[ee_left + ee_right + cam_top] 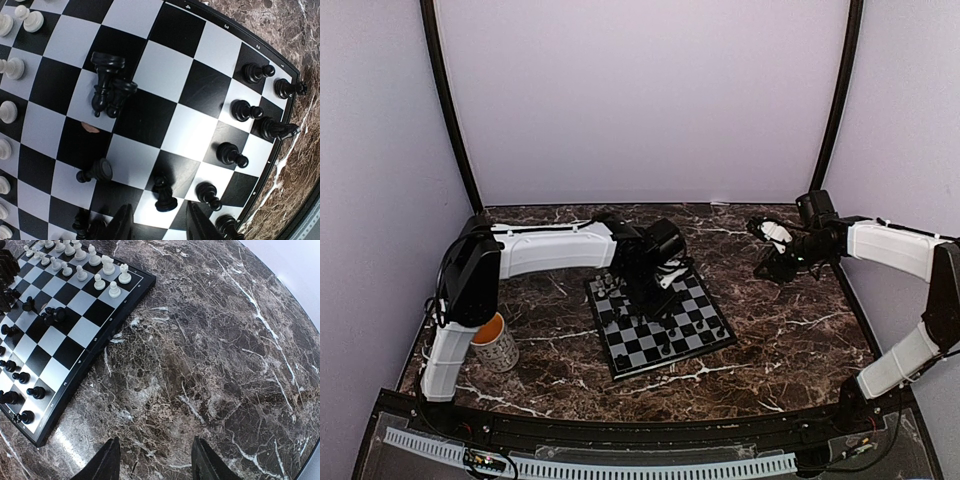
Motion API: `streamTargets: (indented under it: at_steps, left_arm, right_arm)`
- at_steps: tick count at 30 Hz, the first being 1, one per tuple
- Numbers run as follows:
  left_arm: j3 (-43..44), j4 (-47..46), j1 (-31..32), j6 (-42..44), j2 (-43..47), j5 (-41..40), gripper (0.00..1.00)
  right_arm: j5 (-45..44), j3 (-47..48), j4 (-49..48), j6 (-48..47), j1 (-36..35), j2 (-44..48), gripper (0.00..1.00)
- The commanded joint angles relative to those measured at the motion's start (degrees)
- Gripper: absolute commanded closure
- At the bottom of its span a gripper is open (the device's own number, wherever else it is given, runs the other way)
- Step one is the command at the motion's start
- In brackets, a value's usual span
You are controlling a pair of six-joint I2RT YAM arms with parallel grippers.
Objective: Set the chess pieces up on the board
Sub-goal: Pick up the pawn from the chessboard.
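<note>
Left gripper [159,217] above glossy checkered board [165,70], rounded black chess pieces [231,152]

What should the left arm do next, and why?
Probably lower the left gripper to the single black piece just ahead of its fingers and take it. Its jaws are apart and empty, and that one is apart from the black row along the board's edge.

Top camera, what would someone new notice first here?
The chessboard at the middle of the dark marble table, with the left gripper open just above its black pieces. White pieces line one edge, while the right gripper hangs open over the table beside the board.
</note>
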State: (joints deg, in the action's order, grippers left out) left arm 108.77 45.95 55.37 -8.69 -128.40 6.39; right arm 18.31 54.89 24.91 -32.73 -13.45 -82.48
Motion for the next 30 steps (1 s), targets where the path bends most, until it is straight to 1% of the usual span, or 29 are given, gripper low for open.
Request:
streamTargets:
  at_steps: [1,8,13,21,27,30]
  left_arm:
    - [-1.2,0.6,-0.4,-1.1,1.9,0.3,0.62]
    - [-1.0,0.2,-0.7,-0.5,0.5,1.4,0.64]
    - [-1.0,0.7,-1.0,-0.2,-0.6,1.8,0.68]
    - [-0.8,0.7,-1.0,0.1,-2.0,1.9,0.7]
    - [-0.6,0.8,-1.0,0.4,-2.9,1.7,0.73]
    - [-0.7,1.0,-1.1,0.6,-3.2,1.9,0.77]
  right_arm:
    - [0.2,0.1,0.0,-0.3,-0.5,-0.3,0.5]
    - [0.0,0.0,-0.1,-0.4,-0.5,-0.2,0.5]
    - [-0.1,-0.1,0.0,-0.4,-0.5,-0.3,0.5]
    - [-0.1,-0.1,-0.1,-0.4,-0.5,-0.4,0.5]
    - [-0.2,-0.1,-0.1,-0.4,-0.5,-0.2,0.5]
    - [-0.2,-0.1,-0.1,-0.4,-0.5,-0.1,0.5]
